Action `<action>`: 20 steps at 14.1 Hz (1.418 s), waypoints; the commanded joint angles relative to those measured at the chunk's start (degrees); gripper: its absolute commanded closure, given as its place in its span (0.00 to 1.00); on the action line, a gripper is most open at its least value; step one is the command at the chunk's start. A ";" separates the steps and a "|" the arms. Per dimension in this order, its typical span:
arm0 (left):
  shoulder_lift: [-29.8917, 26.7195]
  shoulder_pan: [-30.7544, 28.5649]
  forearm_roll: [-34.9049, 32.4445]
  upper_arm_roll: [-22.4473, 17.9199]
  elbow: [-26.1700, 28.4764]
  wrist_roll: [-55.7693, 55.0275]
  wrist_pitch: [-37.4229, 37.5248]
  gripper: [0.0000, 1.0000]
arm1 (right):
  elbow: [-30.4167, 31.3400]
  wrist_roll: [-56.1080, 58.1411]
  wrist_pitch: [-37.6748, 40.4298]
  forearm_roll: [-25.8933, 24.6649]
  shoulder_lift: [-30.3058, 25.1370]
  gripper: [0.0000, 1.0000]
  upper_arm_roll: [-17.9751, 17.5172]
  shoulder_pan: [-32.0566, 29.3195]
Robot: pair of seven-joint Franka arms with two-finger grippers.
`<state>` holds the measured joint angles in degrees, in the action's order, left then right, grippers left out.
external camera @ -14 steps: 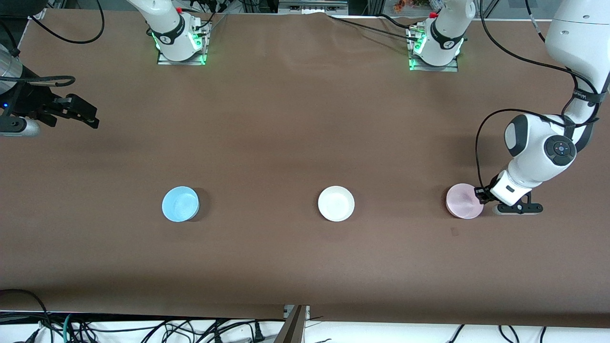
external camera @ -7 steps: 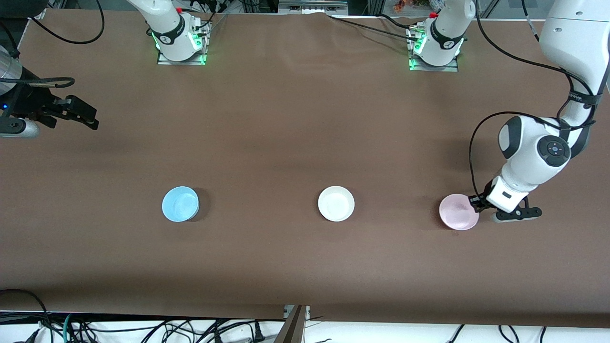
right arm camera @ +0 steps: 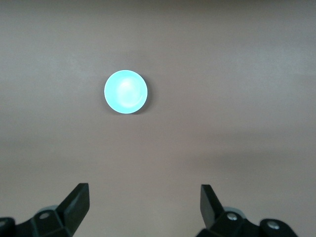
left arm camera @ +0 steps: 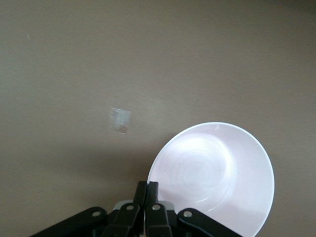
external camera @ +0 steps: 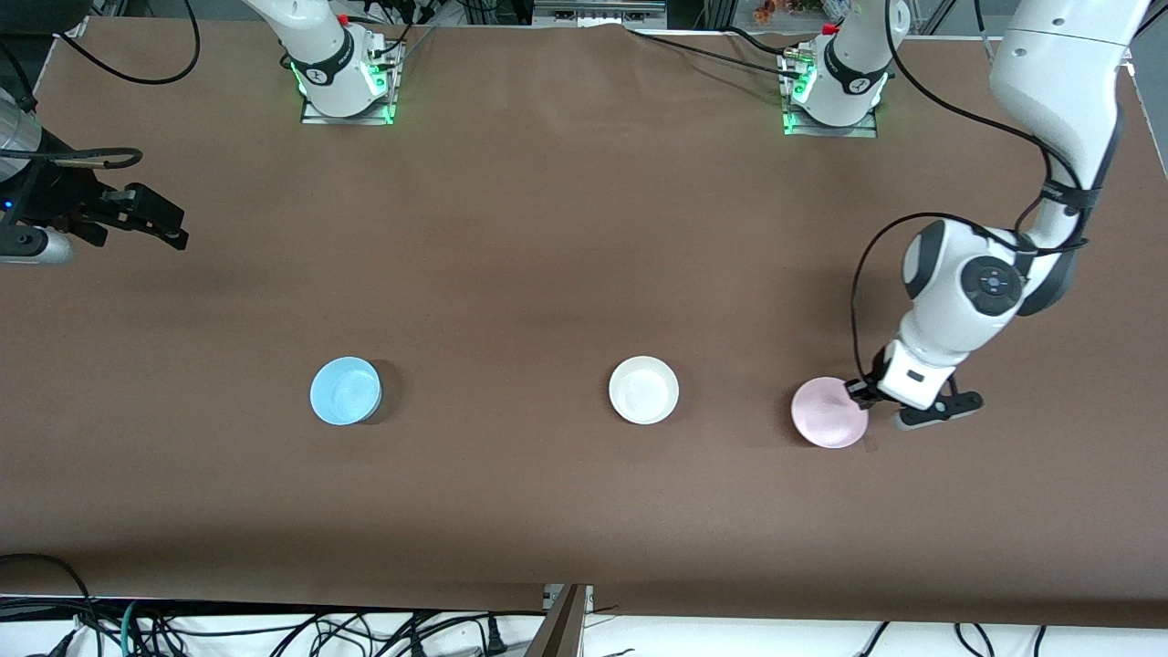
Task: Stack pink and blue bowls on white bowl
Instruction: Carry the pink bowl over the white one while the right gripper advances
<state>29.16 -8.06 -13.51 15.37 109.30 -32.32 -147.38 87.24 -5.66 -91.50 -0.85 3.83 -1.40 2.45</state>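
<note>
My left gripper is shut on the rim of the pink bowl and holds it a little above the table, toward the left arm's end. In the left wrist view the closed gripper pinches the edge of that bowl. The white bowl sits on the table at the middle. The blue bowl sits toward the right arm's end, and also shows in the right wrist view. My right gripper is open and empty, waiting high over the table's right-arm end; it also shows in its wrist view.
A small pale square mark lies on the brown table cover near the pink bowl. The two arm bases stand at the table's edge farthest from the front camera.
My left gripper has lifted the pink bowl off the table and carried it toward the white bowl. The right arm has not moved.
</note>
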 commanded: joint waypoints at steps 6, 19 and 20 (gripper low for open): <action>-1.13 4.55 -0.82 3.07 -1.27 -15.30 1.04 1.00 | -1.28 -0.41 0.27 0.50 0.65 0.01 -0.27 -0.34; -0.95 10.08 -1.00 9.50 -1.89 -32.18 2.01 1.00 | -1.02 6.45 -4.21 1.12 13.83 0.01 -0.53 0.19; -0.86 10.87 -1.00 9.50 -1.89 -33.23 2.01 1.00 | -1.10 6.97 -4.73 1.29 16.01 0.01 -0.53 0.19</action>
<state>28.95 1.24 -13.51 25.22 107.91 -62.63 -146.91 87.58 -0.80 -96.15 -0.50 16.85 -1.71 2.66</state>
